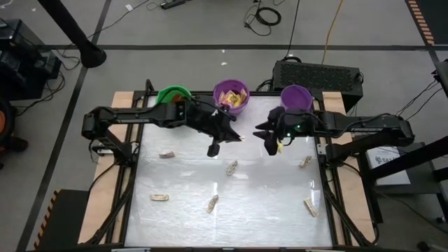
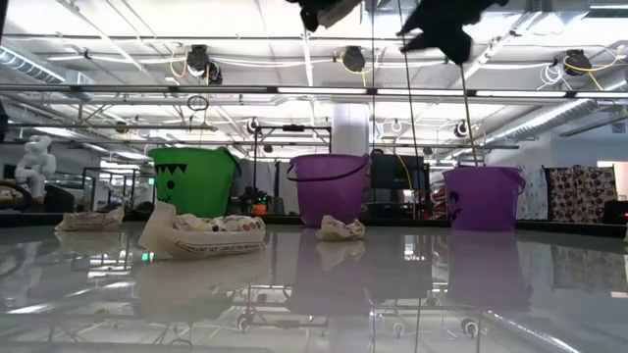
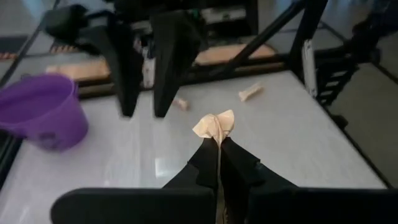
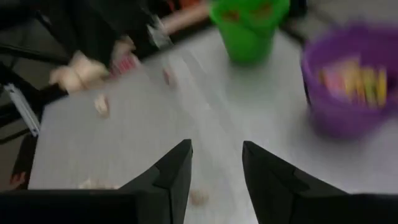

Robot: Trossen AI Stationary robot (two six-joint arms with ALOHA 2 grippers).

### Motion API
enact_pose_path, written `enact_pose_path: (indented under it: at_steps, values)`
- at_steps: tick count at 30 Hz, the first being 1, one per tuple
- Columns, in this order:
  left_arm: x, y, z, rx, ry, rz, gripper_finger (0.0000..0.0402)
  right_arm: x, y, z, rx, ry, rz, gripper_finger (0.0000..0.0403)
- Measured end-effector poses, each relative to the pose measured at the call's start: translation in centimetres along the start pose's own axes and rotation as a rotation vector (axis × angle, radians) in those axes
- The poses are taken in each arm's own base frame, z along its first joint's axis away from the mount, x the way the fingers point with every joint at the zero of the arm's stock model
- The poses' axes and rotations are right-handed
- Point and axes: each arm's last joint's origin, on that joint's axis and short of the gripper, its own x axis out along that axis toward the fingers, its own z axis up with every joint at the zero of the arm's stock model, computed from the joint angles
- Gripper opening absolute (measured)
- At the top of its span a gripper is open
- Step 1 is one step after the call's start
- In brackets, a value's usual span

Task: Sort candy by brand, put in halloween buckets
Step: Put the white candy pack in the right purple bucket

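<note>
My left gripper [image 3: 219, 144] is high above the table's middle [image 1: 215, 147] and is shut on a small tan candy [image 3: 214, 124]. My right gripper [image 4: 214, 165] hangs a little to its right [image 1: 272, 145], open with nothing between its fingers. Along the far edge stand the green bucket [image 1: 173, 94], a purple bucket [image 1: 231, 94] with yellow and pink candy inside, and a second purple bucket [image 1: 296, 98]. Several tan candies lie flat on the table, for instance one [image 1: 232, 167] near the middle and another [image 1: 159, 197] near the front left. My left gripper pinches the tan candy between its two fingertips, by the wrapper's lower end [image 3: 217, 134]. The flared end sticks out beyond the tips. The fingers slant downward from the table's left side. The candy is lifted clear of the table.
More tan candies lie at the right [image 1: 306, 162] and front right [image 1: 310, 206]. In the low view a pale candy [image 2: 201, 235] lies close to the camera, in front of the green bucket [image 2: 193, 181]. The two grippers hang close together over the table's middle.
</note>
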Motion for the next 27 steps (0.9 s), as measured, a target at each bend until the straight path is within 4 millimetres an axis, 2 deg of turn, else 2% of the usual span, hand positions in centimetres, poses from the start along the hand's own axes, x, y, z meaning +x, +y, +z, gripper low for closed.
enact_pose_path:
  at_steps: [7,18,21,27]
  values:
    - [0.4,0.0,-0.1,-0.021,-0.004,-0.011,0.0008,0.4,1.1,1.6,-0.338,-0.177,0.076,0.0135]
    - [0.4,0.0,0.0,-0.052,-0.007,0.003,0.0008,1.9,2.7,0.3,-0.767,-0.126,0.178,0.0134]
    - [0.4,0.0,-0.2,-0.056,0.006,0.003,0.0008,1.9,2.9,0.2,-0.836,-0.136,0.159,0.0134]
    - [0.4,0.0,-0.3,-0.059,0.014,0.002,0.0008,1.9,2.8,0.3,-0.869,-0.148,0.077,0.0134]
